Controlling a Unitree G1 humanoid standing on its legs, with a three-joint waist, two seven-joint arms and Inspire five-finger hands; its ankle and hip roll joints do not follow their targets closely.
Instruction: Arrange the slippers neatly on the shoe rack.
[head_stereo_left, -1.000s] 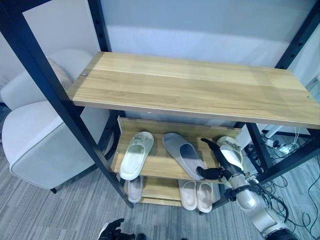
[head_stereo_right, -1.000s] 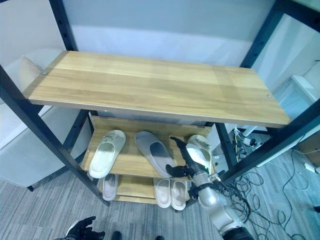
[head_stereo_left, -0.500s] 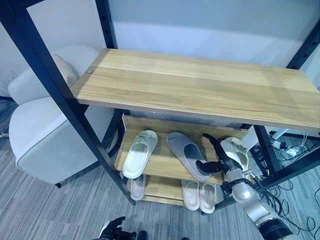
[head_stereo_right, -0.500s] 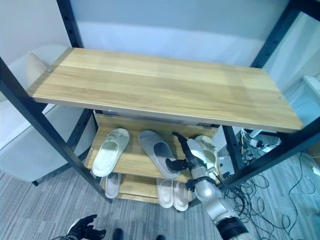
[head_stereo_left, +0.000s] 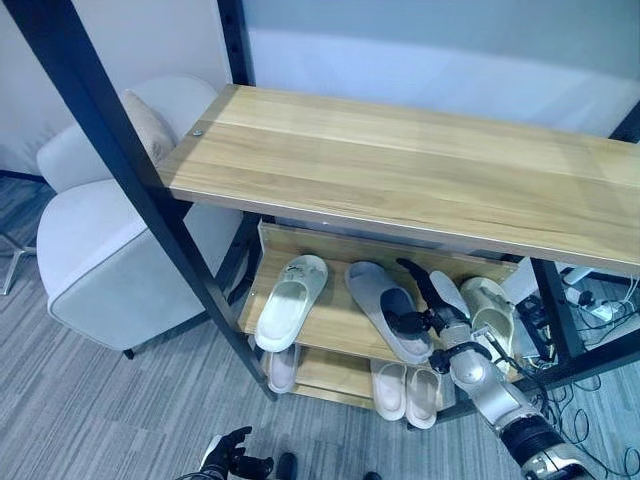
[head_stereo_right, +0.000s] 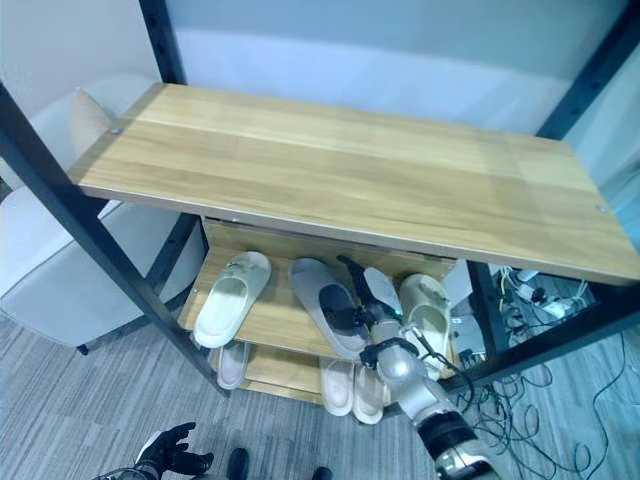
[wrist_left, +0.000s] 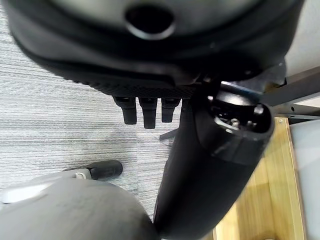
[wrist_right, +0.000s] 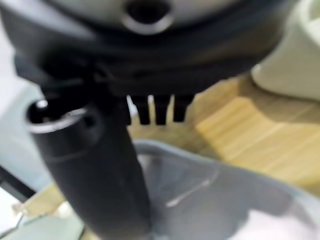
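1. the grey slipper lies slanted in the middle of the shoe rack's middle shelf, its toe toward the back edge
2. the right hand reaches in from the right with fingers straight and spread, thumb out, resting at the grey slipper's right side; in the right wrist view the thumb lies over the slipper's foot opening, and nothing is clasped
3. a cream slipper lies just right of that hand near the shelf's right end; a white slipper lies on the left part, with bare wood between it and the grey one
4. the wide top shelf overhangs the middle shelf, and black uprights stand at the front corners
5. on the bottom shelf, a pale pair sits side by side and another pale slipper sits toward the left
6. the left hand hangs low over the grey carpet, fingers loosely spread, holding nothing
7. a pale armchair stands left of the rack
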